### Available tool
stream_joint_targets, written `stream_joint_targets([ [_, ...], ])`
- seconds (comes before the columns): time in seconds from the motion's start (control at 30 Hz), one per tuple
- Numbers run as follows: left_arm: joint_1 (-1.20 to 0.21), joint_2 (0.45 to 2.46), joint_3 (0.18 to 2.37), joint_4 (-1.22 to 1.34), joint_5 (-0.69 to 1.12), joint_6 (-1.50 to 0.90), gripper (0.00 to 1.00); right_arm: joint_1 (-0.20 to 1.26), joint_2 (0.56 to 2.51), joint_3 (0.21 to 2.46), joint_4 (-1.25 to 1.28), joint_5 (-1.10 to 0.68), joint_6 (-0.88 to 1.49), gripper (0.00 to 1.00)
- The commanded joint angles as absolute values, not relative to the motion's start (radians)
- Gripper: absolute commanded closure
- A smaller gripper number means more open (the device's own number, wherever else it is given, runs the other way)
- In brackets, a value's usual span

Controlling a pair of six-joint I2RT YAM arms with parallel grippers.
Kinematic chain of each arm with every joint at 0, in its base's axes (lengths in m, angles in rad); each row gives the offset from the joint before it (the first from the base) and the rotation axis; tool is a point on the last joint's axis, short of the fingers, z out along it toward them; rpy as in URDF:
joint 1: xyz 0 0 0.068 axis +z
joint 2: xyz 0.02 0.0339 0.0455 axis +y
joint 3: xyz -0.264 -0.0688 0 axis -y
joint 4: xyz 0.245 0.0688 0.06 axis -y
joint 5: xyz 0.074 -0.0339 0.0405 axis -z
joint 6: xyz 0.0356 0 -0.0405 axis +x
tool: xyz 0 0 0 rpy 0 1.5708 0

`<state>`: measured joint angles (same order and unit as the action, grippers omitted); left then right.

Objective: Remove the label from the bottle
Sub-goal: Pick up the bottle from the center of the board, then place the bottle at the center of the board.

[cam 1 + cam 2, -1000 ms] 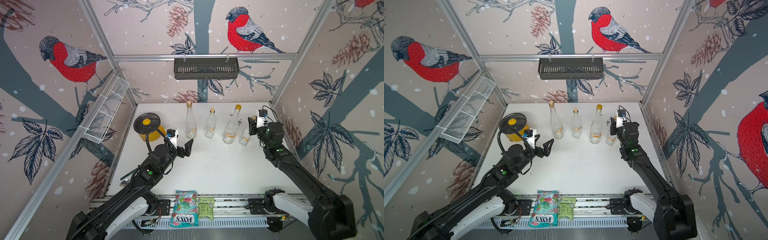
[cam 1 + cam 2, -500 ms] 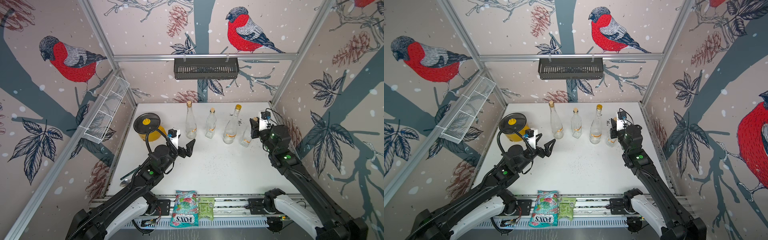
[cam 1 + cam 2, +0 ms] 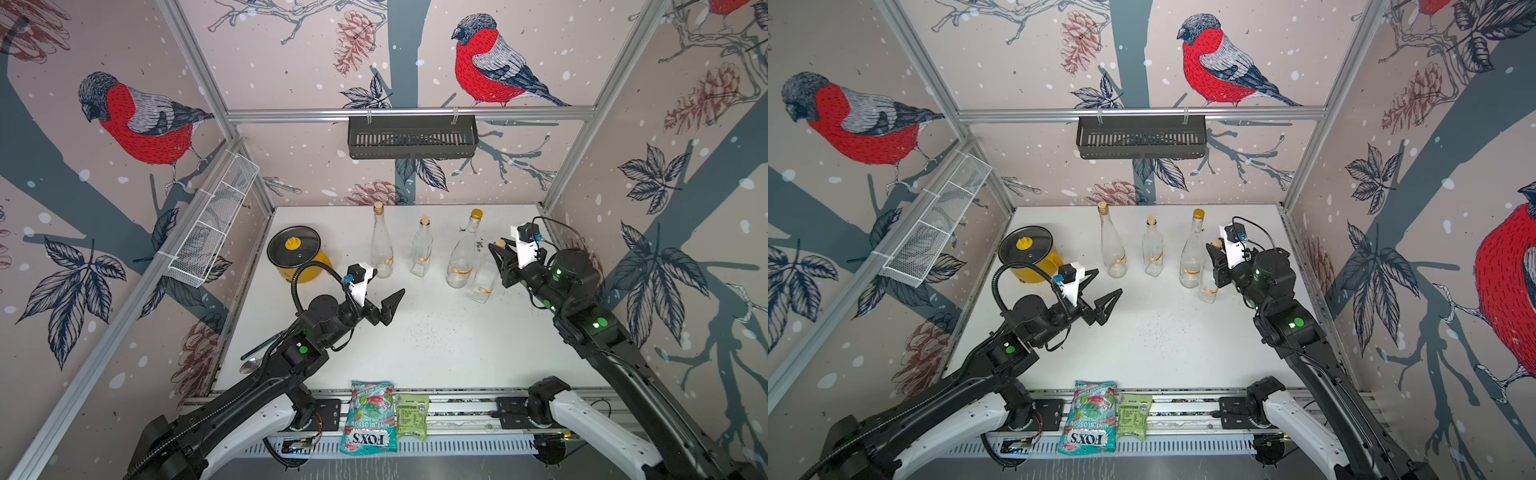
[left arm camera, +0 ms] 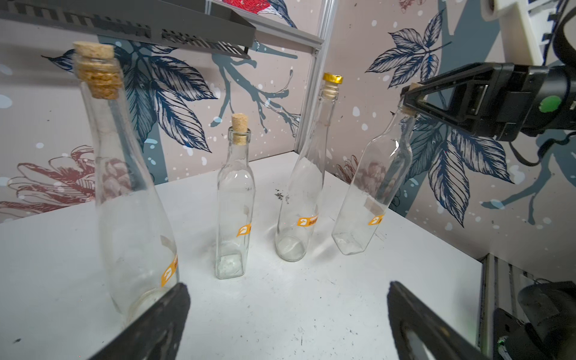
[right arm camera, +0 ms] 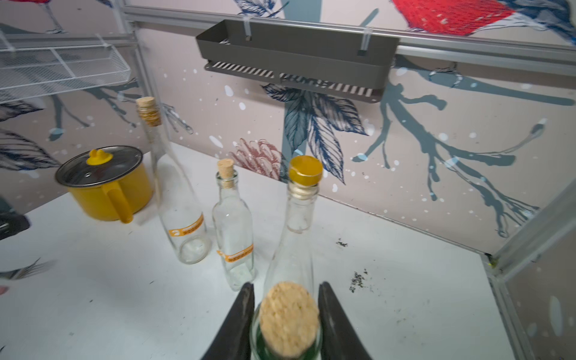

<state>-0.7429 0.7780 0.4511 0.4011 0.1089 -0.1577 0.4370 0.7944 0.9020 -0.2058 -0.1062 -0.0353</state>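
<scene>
Several clear glass bottles with small orange labels stand at the back of the white table point(image 3: 436, 340). My right gripper point(image 3: 496, 249) point(image 5: 285, 290) is shut on the neck of the rightmost one, a small corked bottle point(image 3: 482, 278) point(image 4: 371, 187), just under its cork point(image 5: 288, 318). That bottle leans, and its orange label point(image 4: 375, 220) sits low on the body. My left gripper point(image 3: 386, 284) point(image 4: 286, 290) hovers open in front of the bottles, with only bare table between its fingers.
The tall corked bottle point(image 3: 381, 249), the square corked bottle point(image 3: 420, 253) and the gold-capped bottle point(image 3: 461, 257) stand in a row. A yellow pot point(image 3: 297, 255) is at the back left and a spoon point(image 3: 259, 357) by the left edge. Candy bag point(image 3: 368, 415) and green packet point(image 3: 411, 415) lie on the front rail.
My right gripper has closed a little more on the small bottle's neck and lifted the leaning bottle. My left gripper has edged towards the bottles, still open.
</scene>
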Motion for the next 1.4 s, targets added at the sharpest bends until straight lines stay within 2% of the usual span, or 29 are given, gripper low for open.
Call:
stream_joint_targets([
  [0.0, -0.751, 0.776, 0.454, 0.48, 0.198, -0.127, 0.02, 0.491, 0.805, 0.928, -0.252, -0.183, -0.074, 0.72],
  [0.13, -0.761, 0.785, 0.449, 0.493, 0.241, -0.115, 0.02, 0.59, 0.828, 0.889, -0.19, -0.257, -0.106, 0.72],
  [0.3, -0.778, 0.728, 0.429, 0.479, 0.153, -0.11, 0.02, 0.72, 0.904, 0.823, -0.001, -0.312, -0.149, 0.72],
  [0.43, -0.777, 0.661, 0.408, 0.426, 0.086, -0.11, 0.02, 0.763, 0.982, 0.783, 0.134, -0.362, -0.197, 0.73],
  [0.73, -0.778, 0.641, 0.383, 0.388, 0.049, -0.137, 0.02, 0.765, 1.14, 0.812, 0.17, -0.391, -0.267, 0.67],
  [1.03, -0.777, 0.753, 0.423, 0.443, 0.072, -0.101, 0.02, 0.754, 1.131, 0.812, 0.184, -0.408, -0.267, 0.64],
  [1.27, -0.778, 0.855, 0.465, 0.525, 0.107, -0.058, 0.02, 0.686, 1.082, 0.783, 0.197, -0.459, -0.228, 0.54],
  [1.37, -0.778, 0.9, 0.499, 0.526, 0.125, -0.044, 0.02, 0.652, 1.057, 0.768, 0.207, -0.493, -0.208, 0.45],
])
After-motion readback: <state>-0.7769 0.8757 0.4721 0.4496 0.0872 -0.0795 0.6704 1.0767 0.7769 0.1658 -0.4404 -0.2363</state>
